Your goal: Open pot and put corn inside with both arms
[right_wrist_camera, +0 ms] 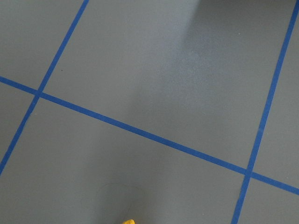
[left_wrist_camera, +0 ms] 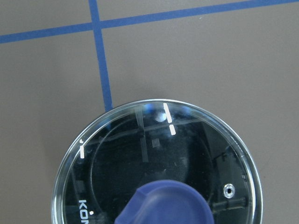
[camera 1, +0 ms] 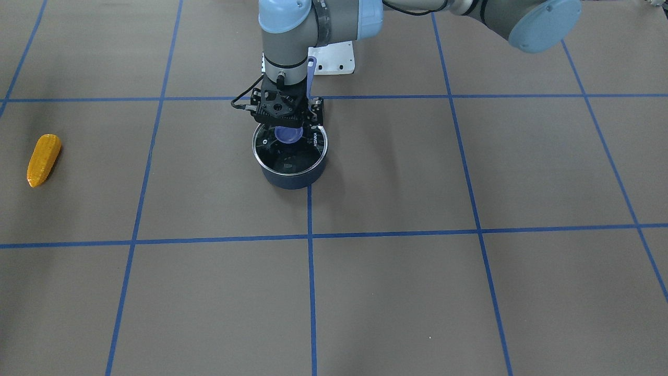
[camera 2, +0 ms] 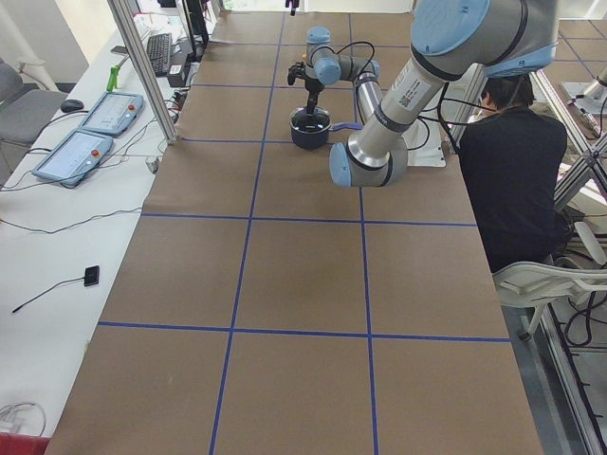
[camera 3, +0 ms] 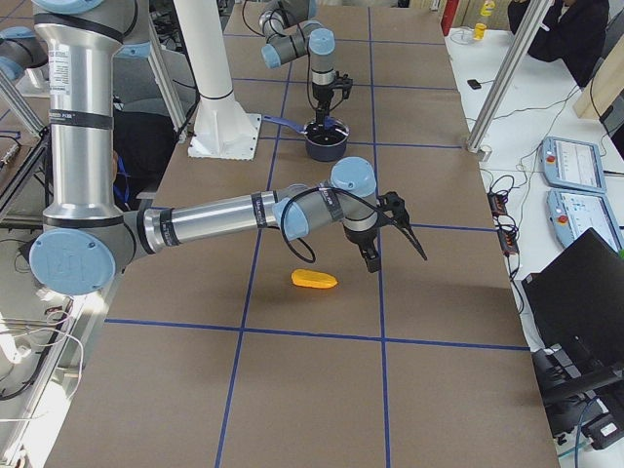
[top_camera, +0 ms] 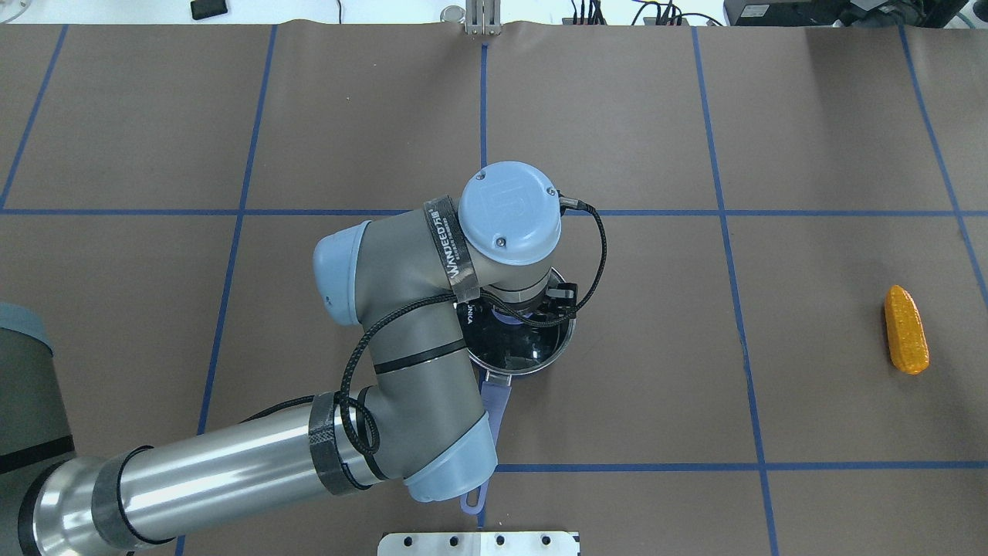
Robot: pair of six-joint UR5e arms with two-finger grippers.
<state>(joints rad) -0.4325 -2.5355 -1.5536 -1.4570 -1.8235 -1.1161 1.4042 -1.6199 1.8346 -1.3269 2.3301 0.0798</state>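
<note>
The dark pot (camera 1: 292, 177) stands mid-table with its glass lid (camera 1: 295, 156) on and a blue knob (camera 1: 288, 134) on top. My left gripper (camera 1: 286, 127) hangs straight down over the knob, jaws open on either side of it. The left wrist view shows the lid (left_wrist_camera: 159, 149) and knob (left_wrist_camera: 163, 205) close below, with no fingers in frame. The orange-yellow corn (top_camera: 907, 328) lies flat far to my right, at the far left of the front view (camera 1: 44, 159). My right gripper (camera 3: 395, 234) hovers above the table beside the corn (camera 3: 314, 279); it is open.
The pot's long blue handle (top_camera: 494, 401) points back toward my base. The brown mat (camera 1: 417, 287) carries a grid of blue tape lines. A person in black (camera 2: 512, 171) sits beside the table near my base. Tablets (camera 2: 95, 128) and cables lie on the side bench.
</note>
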